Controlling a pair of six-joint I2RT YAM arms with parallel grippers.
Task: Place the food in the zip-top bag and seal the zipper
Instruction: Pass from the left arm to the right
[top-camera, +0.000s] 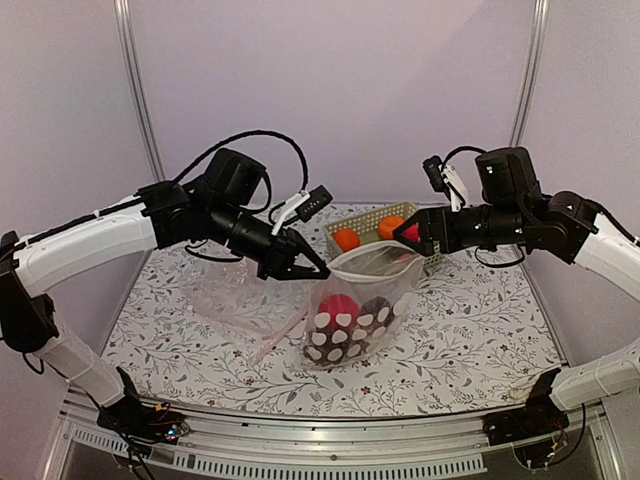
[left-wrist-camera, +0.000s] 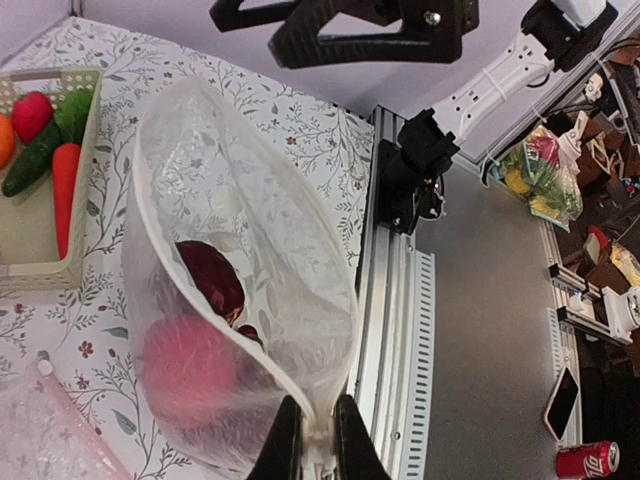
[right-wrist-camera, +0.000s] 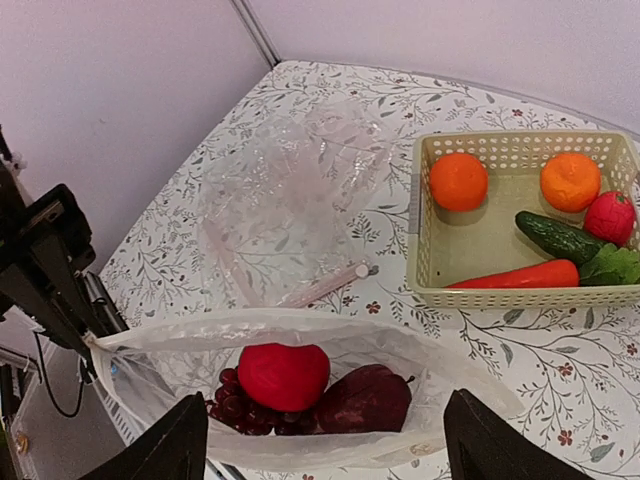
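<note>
Between the tips of the left gripper (left-wrist-camera: 310, 440) one end of the zipper (right-wrist-camera: 250, 322) is pinched tight. The right gripper (right-wrist-camera: 325, 450) hangs spread wide at the far end of the gaping bag (top-camera: 360, 300). The red fruit (right-wrist-camera: 284, 375) and grapes (right-wrist-camera: 240, 405) lie inside (both already in). Draw the strip taut first, then squeeze both lips together and slide along.

We count: one clear polka-dotted zip-top bag (right-wrist-camera: 160, 365); one plain clear plastic bag (right-wrist-camera: 290, 210); one round red fruit (right-wrist-camera: 283, 375); one bunch of dark purple grapes (right-wrist-camera: 232, 405); one dark maroon fruit (right-wrist-camera: 365, 398); one cream perforated plastic basket (right-wrist-camera: 422, 235); two round orange fruits (right-wrist-camera: 458, 181) (right-wrist-camera: 570, 181); one green cucumber (right-wrist-camera: 555, 236); one orange carrot (right-wrist-camera: 520, 275); one bumpy red berry (right-wrist-camera: 610, 216); one green leafy vegetable (right-wrist-camera: 612, 265).
</note>
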